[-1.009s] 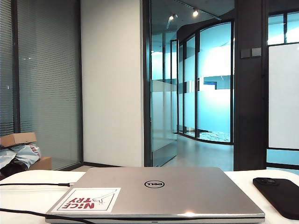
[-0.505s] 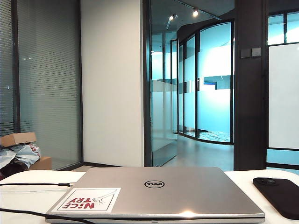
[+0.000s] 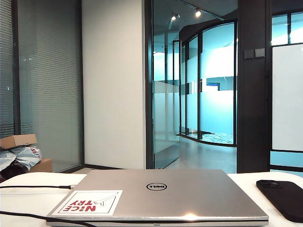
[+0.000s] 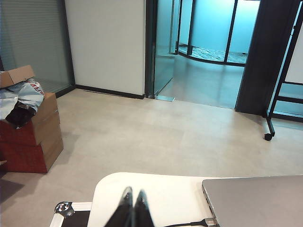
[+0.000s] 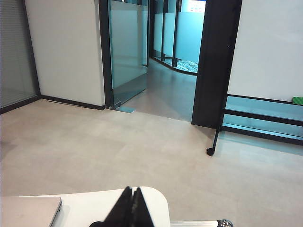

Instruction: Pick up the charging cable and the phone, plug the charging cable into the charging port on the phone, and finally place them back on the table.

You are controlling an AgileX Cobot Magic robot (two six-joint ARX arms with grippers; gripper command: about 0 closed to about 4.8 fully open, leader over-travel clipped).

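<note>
Both grippers, your left gripper (image 4: pixel 132 195) and right gripper (image 5: pixel 132 191), sit fully closed and empty above the surface (image 4: pixel 165 194); phone (image 3: pixel 284 196) lies right of the laptop (image 3: pixel 161 194).

A closed silver laptop (image 3: pixel 158 195) is seen lying flat at the middle of the white bench (image 3: pixel 28 201), with a red-lettered sticker (image 3: pixel 88 202) on its lid toward the left corner. A black phone (image 3: pixel 284 196) is found lying face down near the bench's right edge, apart from the laptop. Two thin black cords are noted at the left edge: the charging cable (image 3: pixel 33 187) farther back, a second cord (image 3: pixel 28 216) nearer the front.
</note>
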